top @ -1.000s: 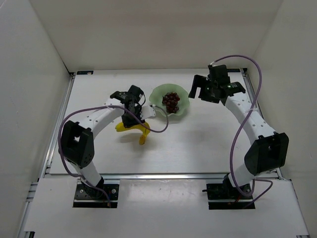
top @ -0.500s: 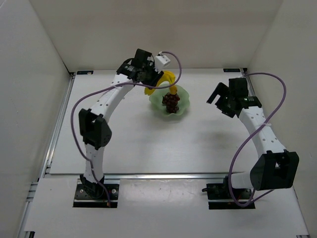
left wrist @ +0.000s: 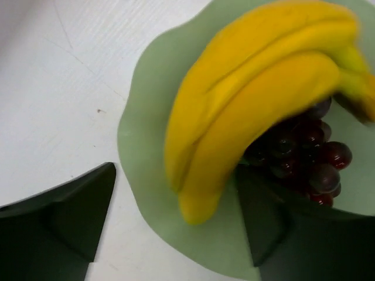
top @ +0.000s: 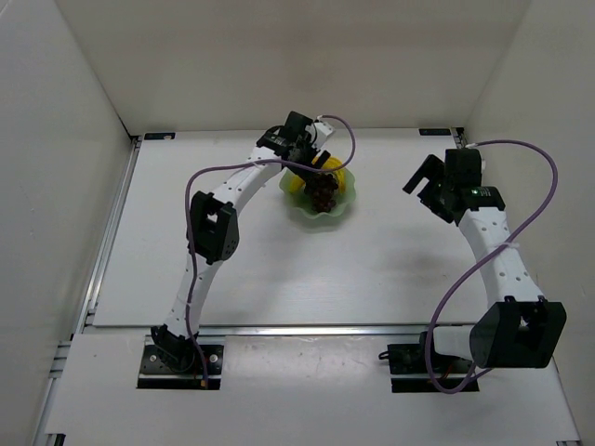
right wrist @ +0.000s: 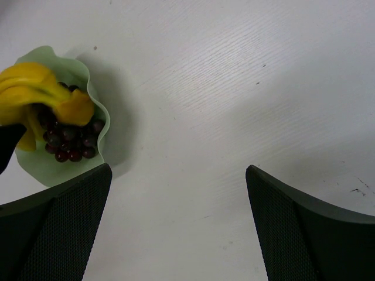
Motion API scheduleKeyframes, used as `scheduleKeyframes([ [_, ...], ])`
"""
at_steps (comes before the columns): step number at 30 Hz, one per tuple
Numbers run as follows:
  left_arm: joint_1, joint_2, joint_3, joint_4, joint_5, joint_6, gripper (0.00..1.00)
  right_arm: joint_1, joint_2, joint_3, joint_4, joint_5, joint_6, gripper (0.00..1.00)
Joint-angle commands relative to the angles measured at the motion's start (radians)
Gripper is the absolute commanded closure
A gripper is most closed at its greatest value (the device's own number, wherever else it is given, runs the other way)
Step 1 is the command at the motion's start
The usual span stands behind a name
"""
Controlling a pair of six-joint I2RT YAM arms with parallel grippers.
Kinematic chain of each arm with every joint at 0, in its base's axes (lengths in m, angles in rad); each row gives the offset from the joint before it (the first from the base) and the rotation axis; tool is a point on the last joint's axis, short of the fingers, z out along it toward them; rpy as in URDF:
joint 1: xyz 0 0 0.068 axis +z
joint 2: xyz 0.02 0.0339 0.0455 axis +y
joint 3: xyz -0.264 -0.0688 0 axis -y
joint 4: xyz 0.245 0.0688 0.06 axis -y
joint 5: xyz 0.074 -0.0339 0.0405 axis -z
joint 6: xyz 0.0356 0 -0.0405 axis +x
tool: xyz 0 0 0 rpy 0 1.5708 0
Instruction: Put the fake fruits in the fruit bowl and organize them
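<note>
Left wrist view shows you the left end effector (left wrist: 176, 170) spread over the wavy rim of the bowl (left wrist: 146, 134), with the banana (left wrist: 252, 88) lying inside it on the grapes (left wrist: 304, 152). Right wrist view gives you the right end effector (right wrist: 179, 170), spread above the surface (right wrist: 234, 88), well apart from the bowl.

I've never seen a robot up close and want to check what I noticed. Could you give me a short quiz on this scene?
1. True or false: the banana lies outside the fruit bowl.
2. Which tool hangs over the fruit bowl? A) left tool B) right tool
3. What lies under the banana?
Key: 1 false, it is in the bowl. 2 A. 3 the grapes.
</note>
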Motion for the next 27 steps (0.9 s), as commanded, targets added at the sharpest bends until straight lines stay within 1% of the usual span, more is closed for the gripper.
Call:
scheduleKeyframes([
  [1, -0.008, -0.119, -0.029, 0.032, -0.048, -0.015, 0.00, 0.001, -0.018, 0.025, -0.007, -0.005, -0.032, 0.01],
  [4, -0.028, -0.180, -0.058, 0.032, -0.099, -0.015, 0.00, 0.001, -0.018, 0.026, -0.007, -0.014, -0.041, 0.01],
  [7, -0.028, -0.283, -0.069, 0.032, -0.165, -0.027, 0.00, 0.001, -0.039, 0.035, -0.007, -0.014, -0.061, 0.01],
  [9, -0.028, -0.392, -0.092, 0.032, -0.226, -0.027, 0.00, 0.001, -0.050, 0.035, -0.007, -0.014, -0.070, 0.01],
  [11, -0.005, -0.477, -0.169, 0.032, -0.257, -0.027, 0.00, -0.008, -0.059, 0.035, -0.016, -0.023, -0.096, 0.01],
  [12, 0.013, -0.569, -0.204, 0.032, -0.257, -0.027, 0.00, -0.008, -0.059, 0.035, -0.016, -0.049, -0.097, 0.01],
  [13, 0.062, -0.614, -0.297, 0.032, -0.281, -0.037, 0.00, -0.019, -0.059, 0.023, -0.027, -0.064, -0.110, 0.01],
  [14, 0.090, -0.658, -0.351, 0.032, -0.294, -0.037, 0.00, -0.019, -0.050, 0.007, -0.036, -0.077, -0.110, 0.01],
  [15, 0.122, -0.744, -0.408, 0.032, -0.303, -0.037, 0.00, -0.019, -0.050, -0.005, -0.036, -0.089, -0.110, 0.01],
  [16, 0.191, -0.786, -0.527, 0.023, -0.326, -0.026, 0.00, -0.028, -0.050, -0.034, -0.036, -0.110, -0.110, 0.01],
  [17, 0.229, -0.827, -0.590, 0.014, -0.337, -0.026, 0.00, -0.028, -0.050, -0.049, -0.036, -0.119, -0.110, 0.01],
  [18, 0.272, -0.911, -0.650, 0.005, -0.337, -0.026, 0.00, -0.028, -0.059, -0.063, -0.036, -0.120, -0.097, 0.01],
  [19, 0.367, -0.955, -0.711, 0.005, -0.322, -0.026, 0.00, -0.028, -0.059, -0.076, -0.036, -0.135, -0.097, 0.01],
  [20, 0.419, -0.998, -0.837, -0.005, -0.305, -0.026, 0.00, -0.028, -0.059, -0.098, -0.036, -0.135, -0.086, 0.01],
  [21, 0.472, -1.074, -0.899, -0.005, -0.288, -0.017, 0.00, -0.028, -0.070, -0.111, -0.036, -0.144, -0.086, 0.01],
  [22, 0.522, -1.111, -0.958, -0.005, -0.274, -0.017, 0.00, -0.028, -0.070, -0.122, -0.027, -0.144, -0.086, 0.01],
  [23, 0.614, -1.146, -1.071, -0.014, -0.263, -0.017, 0.00, -0.028, -0.070, -0.122, -0.027, -0.144, -0.086, 0.01],
  [24, 0.653, -1.179, -1.127, -0.014, -0.263, -0.030, 0.00, -0.028, -0.070, -0.134, -0.018, -0.144, -0.077, 0.01],
  [25, 0.688, -1.244, -1.178, -0.014, -0.263, -0.031, 0.00, -0.028, -0.070, -0.134, -0.018, -0.144, -0.077, 0.01],
  [26, 0.751, -1.278, -1.268, -0.014, -0.233, -0.040, 0.00, -0.028, -0.070, -0.134, -0.018, -0.144, -0.077, 0.01],
  [27, 0.777, -1.312, -1.304, -0.014, -0.213, -0.040, 0.00, -0.028, -0.070, -0.134, -0.018, -0.144, -0.077, 0.01],
])
